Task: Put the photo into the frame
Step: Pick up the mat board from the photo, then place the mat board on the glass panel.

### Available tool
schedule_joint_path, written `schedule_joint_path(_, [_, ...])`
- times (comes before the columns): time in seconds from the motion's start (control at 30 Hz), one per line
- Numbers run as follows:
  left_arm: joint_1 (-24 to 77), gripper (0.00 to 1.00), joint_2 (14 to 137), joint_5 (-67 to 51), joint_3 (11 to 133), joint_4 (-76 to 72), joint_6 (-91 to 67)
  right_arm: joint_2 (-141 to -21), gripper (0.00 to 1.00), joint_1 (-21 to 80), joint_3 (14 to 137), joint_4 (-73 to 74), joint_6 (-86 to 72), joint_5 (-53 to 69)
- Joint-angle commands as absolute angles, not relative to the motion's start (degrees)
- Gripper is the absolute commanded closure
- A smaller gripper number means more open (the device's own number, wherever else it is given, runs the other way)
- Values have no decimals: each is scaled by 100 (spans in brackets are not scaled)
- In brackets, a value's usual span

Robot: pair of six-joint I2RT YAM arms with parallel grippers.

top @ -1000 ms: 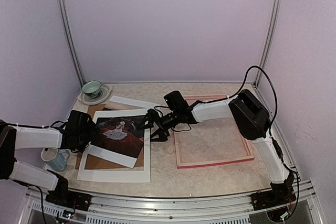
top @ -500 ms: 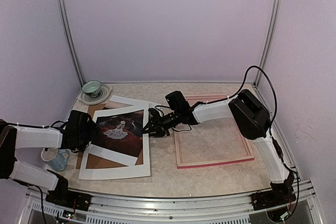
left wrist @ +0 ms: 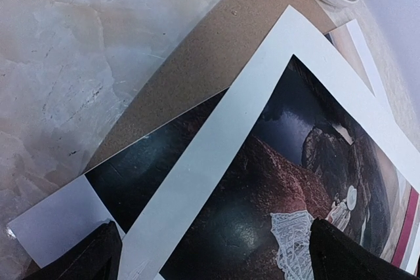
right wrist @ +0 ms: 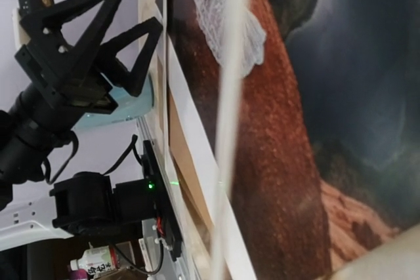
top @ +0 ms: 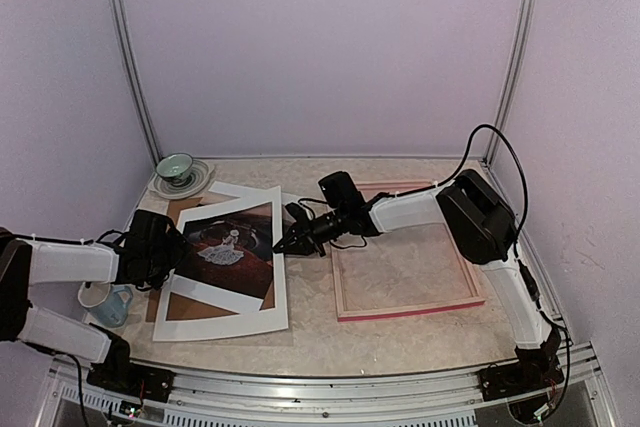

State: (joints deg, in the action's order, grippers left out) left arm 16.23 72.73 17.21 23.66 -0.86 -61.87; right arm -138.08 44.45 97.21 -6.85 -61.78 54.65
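Right end effector (top: pixel 283 243) now pinched onto white mat (top: pixel 230 326) edge, edge raised

A: Quick count pls, flat stuff?
B: 1 photo (top: pixel 228 252), 1 frame (top: pixel 405 309), 1 white mat (top: pixel 225 327), 1 backing board (top: pixel 182 212).
A: Crockery?
B: 1 mug (top: pixel 100 302), 1 bowl (top: pixel 174 166), 1 saucer (top: pixel 200 179) under it.
A: Arms?
B: 2, i.e. left arm (top: pixel 70 262) + right arm (top: pixel 405 212).

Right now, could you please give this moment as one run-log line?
right gripper: shut on white mat | left gripper: open, beside photo | photo: under white mat | frame: empty
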Motion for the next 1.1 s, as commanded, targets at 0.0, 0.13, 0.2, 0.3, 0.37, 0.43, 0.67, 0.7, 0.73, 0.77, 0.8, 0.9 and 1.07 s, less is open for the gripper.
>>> schedule_joint_path(0.0, [1677,1,7220,1494,2378,228,-6214,-13591,100,4328,9665,-758,-6164,5597])
schedule_joint_path(0.13, [1686,1,7018,1591,2444,345,-6152,-13518,100,4234,9677,-732,-6178,5750])
schedule_joint_path(0.2, [1704,1,6852,1665,2473,417,-6117,-13450,100,4170,9664,-694,-6155,5808])
schedule_joint_path(0.3, [1728,1,6662,1771,2507,510,-6080,-13343,100,4050,9669,-536,-6046,5942])
schedule_joint_path(0.37, [1736,1,6530,1812,2525,567,-6055,-13258,100,3962,9645,-428,-5974,6067])
schedule_joint_path(0.43, [1757,1,6425,1855,2536,609,-6016,-13157,100,3873,9624,-233,-5814,6179])
schedule_joint_path(0.67, [1770,1,6375,1856,2480,584,-5988,-12623,100,3480,9499,1222,-4698,6236])
schedule_joint_path(0.7, [1779,1,6384,1845,2468,564,-5979,-12549,100,3392,9437,1402,-4541,6223])
schedule_joint_path(0.73, [1778,1,6396,1840,2450,540,-5977,-12465,100,3306,9372,1601,-4378,6180])
schedule_joint_path(0.77, [1783,1,6417,1819,2441,524,-5982,-12392,100,3210,9298,1791,-4210,6161])
schedule_joint_path(0.8, [1780,1,6437,1809,2438,507,-5985,-12310,100,3129,9228,1973,-4048,6133])
schedule_joint_path(0.9, [1800,1,6485,1754,2424,451,-5985,-12086,100,2889,9014,2525,-3557,6001])
schedule_joint_path(1.07, [1813,1,6572,1720,2408,350,-5986,-11726,100,2534,8641,3106,-2930,5749])
